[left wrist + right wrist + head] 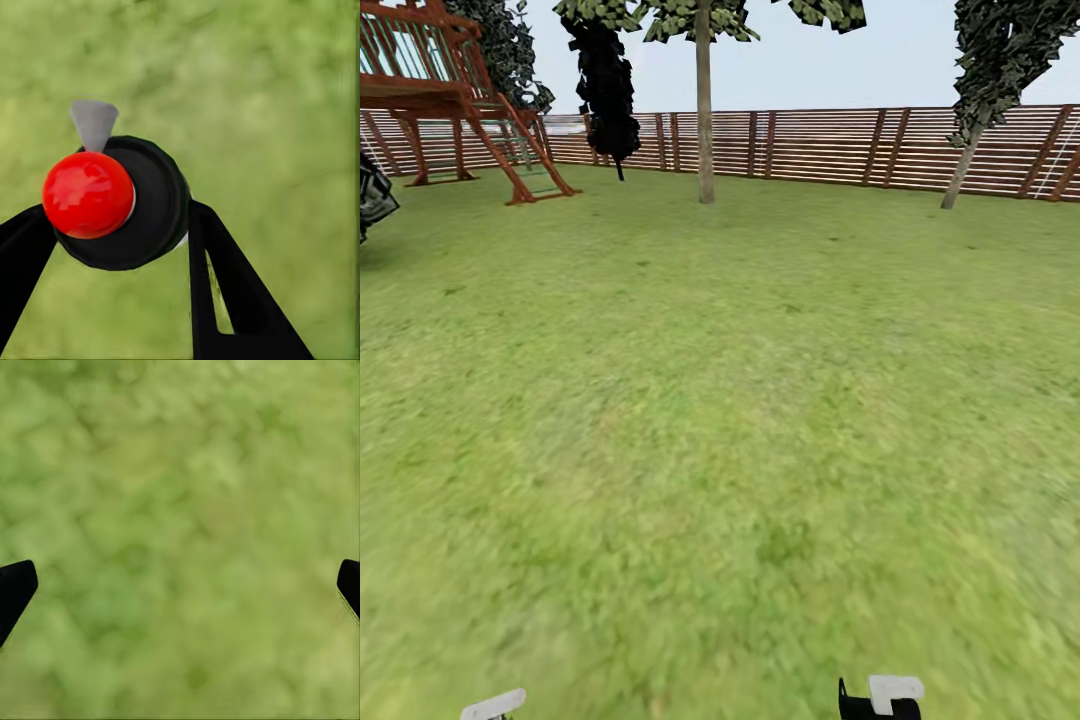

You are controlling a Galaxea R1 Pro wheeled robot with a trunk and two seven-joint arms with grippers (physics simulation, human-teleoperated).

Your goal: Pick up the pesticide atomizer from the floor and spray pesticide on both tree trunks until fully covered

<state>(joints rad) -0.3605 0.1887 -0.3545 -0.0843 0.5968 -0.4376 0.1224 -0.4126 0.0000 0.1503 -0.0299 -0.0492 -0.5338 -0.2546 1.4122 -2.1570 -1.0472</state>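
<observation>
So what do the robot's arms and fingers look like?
The left gripper has two flat black fingers that taper like wedges; one has a narrow slot cut through it. The right gripper shows black rounded fingertips. In the head view, the arm ends look white with a black part beside.

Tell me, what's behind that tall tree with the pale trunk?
Behind the tree runs a brown slatted fence, with sky above. The trunk covers one narrow strip of fence.

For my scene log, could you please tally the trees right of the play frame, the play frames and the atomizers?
Trees: 3 (black-foliaged, straight pale-trunked, leaning)
Play frame: 1
Atomizer: 1
Total: 5
</observation>
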